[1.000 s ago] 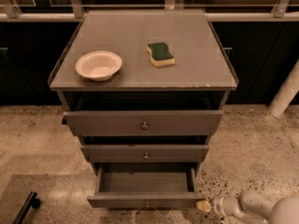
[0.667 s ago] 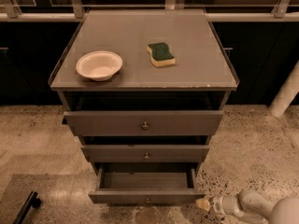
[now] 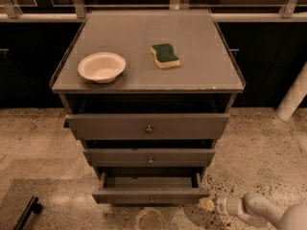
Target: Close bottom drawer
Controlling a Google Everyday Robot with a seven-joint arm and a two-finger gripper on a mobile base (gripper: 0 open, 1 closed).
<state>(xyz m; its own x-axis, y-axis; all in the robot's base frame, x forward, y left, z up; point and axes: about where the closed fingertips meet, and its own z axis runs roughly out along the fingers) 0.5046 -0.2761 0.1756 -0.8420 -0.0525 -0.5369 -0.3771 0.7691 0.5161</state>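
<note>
Just one gripper beside one bottom drawer

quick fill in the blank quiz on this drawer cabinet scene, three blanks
1. The bottom drawer stands partly ____, with its inside showing.
2. The gripper is low over the floor, next to the ____ end of that drawer's front panel as the camera sees it.
3. On the cabinet top, a white ____ sits to the left of the sponge.

Missing words: open; right; bowl
</note>
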